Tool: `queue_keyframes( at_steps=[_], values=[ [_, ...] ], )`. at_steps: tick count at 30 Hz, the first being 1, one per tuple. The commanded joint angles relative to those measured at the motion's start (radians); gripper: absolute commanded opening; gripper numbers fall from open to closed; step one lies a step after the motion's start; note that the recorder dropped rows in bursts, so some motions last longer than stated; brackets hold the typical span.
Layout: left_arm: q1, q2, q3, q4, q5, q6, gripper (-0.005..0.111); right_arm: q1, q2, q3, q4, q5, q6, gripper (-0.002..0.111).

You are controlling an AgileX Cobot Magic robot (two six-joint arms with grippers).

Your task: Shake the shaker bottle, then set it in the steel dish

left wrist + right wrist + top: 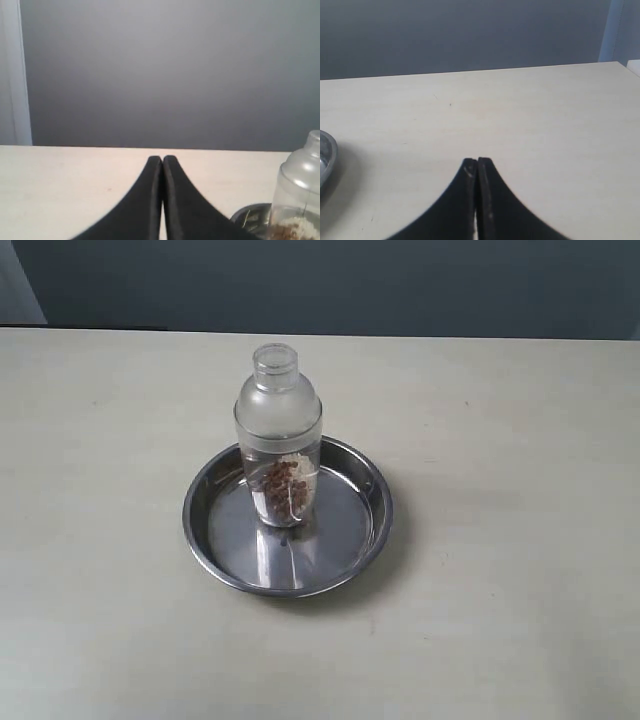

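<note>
Task looks done, prob: bottle [279,435] stands upright inside dish [340,545], pellets at its btm. Left gripper [162,160] & right gripper [477,161] both pinched tight, holding nothing, apart from bottle. Whether the shake happened: can't tell.

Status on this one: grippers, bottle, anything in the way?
Left gripper shut, empty. Right gripper shut, empty. Bottle upright in dish, neither gripper on it. No obstruction seen.
</note>
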Motion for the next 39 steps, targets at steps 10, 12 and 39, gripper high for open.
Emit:
queue_keyframes(
  at_steps=[10,12,39],
  values=[
    [-0.070,-0.074,0.106,-1.077,0.035,1.162,0.000,0.001,-0.004,0.002,-0.001,-0.011,-0.002,-0.001],
    [-0.056,-0.074,0.106,-1.116,0.033,1.201,0.000,0.001,-0.004,0.002,-0.001,-0.011,-0.002,-0.001],
    [0.033,-0.074,0.106,-1.120,0.133,1.066,0.000,0.001,-0.004,0.002,-0.001,-0.011,-0.002,-0.001]
  ],
)
